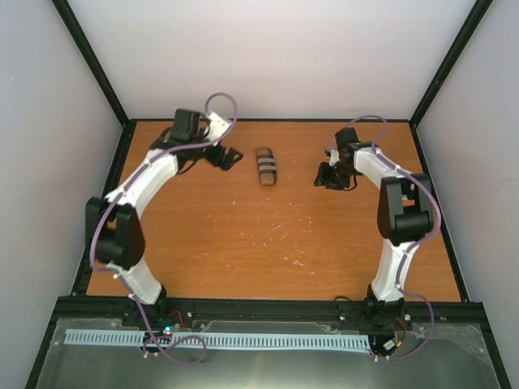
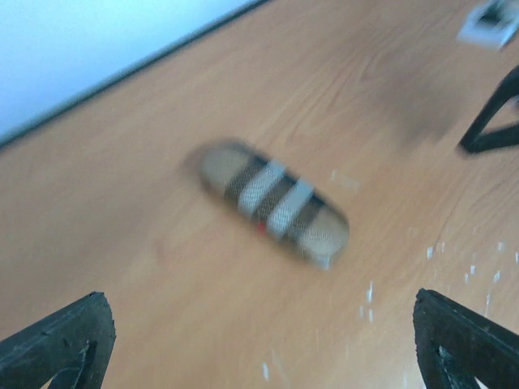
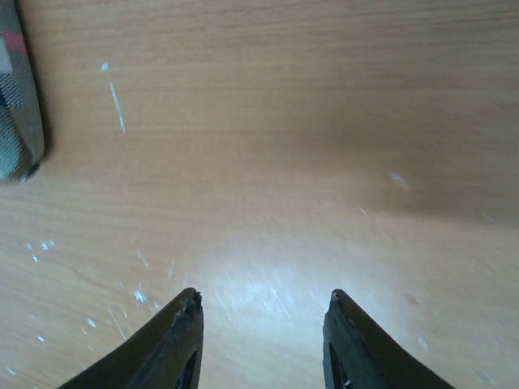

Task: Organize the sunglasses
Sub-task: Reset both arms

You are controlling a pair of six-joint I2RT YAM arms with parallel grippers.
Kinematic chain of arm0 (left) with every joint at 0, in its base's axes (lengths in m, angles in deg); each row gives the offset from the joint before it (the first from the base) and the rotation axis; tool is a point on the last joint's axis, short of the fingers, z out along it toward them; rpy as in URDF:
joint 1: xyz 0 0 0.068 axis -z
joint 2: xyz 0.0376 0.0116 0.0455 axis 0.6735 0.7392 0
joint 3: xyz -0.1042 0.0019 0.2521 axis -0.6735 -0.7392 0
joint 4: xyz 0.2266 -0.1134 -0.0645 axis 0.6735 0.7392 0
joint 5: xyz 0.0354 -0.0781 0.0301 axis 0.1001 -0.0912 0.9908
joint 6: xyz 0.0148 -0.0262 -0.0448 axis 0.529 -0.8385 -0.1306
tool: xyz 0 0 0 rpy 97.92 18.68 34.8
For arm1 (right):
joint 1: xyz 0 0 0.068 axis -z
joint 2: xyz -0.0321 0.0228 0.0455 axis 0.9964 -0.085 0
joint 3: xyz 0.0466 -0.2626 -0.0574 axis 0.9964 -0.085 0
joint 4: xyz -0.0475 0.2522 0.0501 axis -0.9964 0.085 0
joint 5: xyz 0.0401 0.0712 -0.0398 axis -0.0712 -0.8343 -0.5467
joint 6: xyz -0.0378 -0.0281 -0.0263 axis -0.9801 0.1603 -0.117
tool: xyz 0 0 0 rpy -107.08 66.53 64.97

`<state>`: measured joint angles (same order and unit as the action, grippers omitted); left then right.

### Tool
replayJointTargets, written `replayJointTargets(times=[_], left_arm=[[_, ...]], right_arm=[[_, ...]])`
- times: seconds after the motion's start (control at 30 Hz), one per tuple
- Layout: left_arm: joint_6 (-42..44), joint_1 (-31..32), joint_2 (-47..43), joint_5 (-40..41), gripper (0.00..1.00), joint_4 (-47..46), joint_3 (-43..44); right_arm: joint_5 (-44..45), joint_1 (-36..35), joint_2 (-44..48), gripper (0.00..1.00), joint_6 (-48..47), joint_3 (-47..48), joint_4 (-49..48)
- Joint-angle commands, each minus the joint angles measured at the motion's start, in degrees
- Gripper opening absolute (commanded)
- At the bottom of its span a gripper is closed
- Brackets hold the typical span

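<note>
The sunglasses cannot be seen from anywhere. A striped oblong case [image 1: 266,165] lies shut on the table [image 1: 243,243], towards the far edge.

The top camera looks down from high up at six o'clock, seeing the whole desk [image 1: 268,251]. Each wrist camera sits low and close behind its own fingers [image 2: 57,340]. All three see the striped case [image 1: 266,165].

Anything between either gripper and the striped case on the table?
Nothing visible. The oblong grey-and-brown striped case lies alone on the wooden table, with only bare wood between it and the open left gripper on one side and the open right gripper on the other. No sunglasses show in any view.
</note>
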<state>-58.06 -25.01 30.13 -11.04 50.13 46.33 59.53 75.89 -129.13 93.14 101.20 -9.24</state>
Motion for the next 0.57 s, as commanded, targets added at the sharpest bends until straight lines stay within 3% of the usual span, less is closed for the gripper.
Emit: replayJointTargets(times=[0.0,0.2,0.53], left_arm=[[-8.0,-2.8,-11.1,5.7,0.99,-10.9,-19.2],[-11.2,-7.0,-15.7,9.7,0.99,-12.0,-30.4],[-4.5,-7.2,-8.6,12.0,0.99,-9.9,-23.2]], right_arm=[[12.2,-0.4,10.5,0.44,2.7,-8.6,-6.6],[17.2,-0.2,19.0,0.45,10.2,-19.0,-14.5],[17.6,-0.2,21.6,0.46,13.6,-21.5,-19.6]])
